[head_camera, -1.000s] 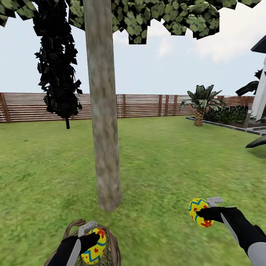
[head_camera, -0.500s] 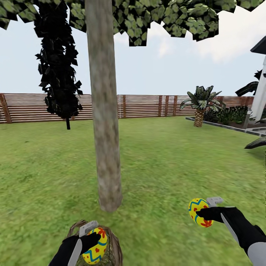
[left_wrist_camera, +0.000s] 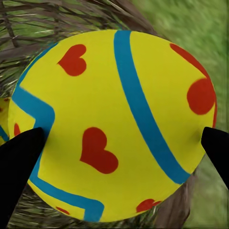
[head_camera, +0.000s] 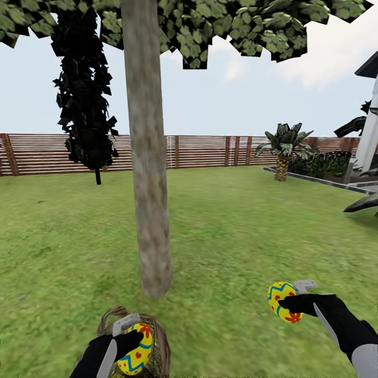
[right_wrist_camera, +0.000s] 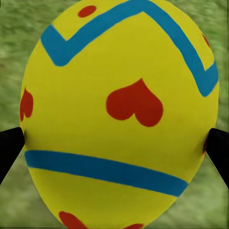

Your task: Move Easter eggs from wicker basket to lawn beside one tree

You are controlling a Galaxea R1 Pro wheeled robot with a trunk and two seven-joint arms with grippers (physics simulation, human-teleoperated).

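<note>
The tree's (head_camera: 149,184) bare grey-brown trunk rises straight ahead, its base meeting the lawn (head_camera: 236,231) close in front of me. My left gripper (head_camera: 134,341) is shut on a yellow Easter egg (head_camera: 135,350), held just over the wicker basket (head_camera: 160,344) at the bottom of the head view. In the left wrist view the egg (left_wrist_camera: 114,124) sits between black fingertips (left_wrist_camera: 19,162) with basket weave (left_wrist_camera: 47,19) behind. A yellow sliver of another egg (left_wrist_camera: 4,119) shows inside the basket. My right gripper (head_camera: 286,302) is shut on a second egg (head_camera: 282,300), held above grass; the right wrist view shows this egg (right_wrist_camera: 119,119).
A dark narrow cypress-like tree (head_camera: 84,89) stands back left before a slatted wooden fence (head_camera: 210,149). A short palm (head_camera: 283,144) and a paved edge (head_camera: 315,178) lie at the right, with a white building corner (head_camera: 367,131). Open grass surrounds the trunk.
The whole picture has drifted slightly, so the camera moved a little. Both grippers keep their eggs in the same hold.
</note>
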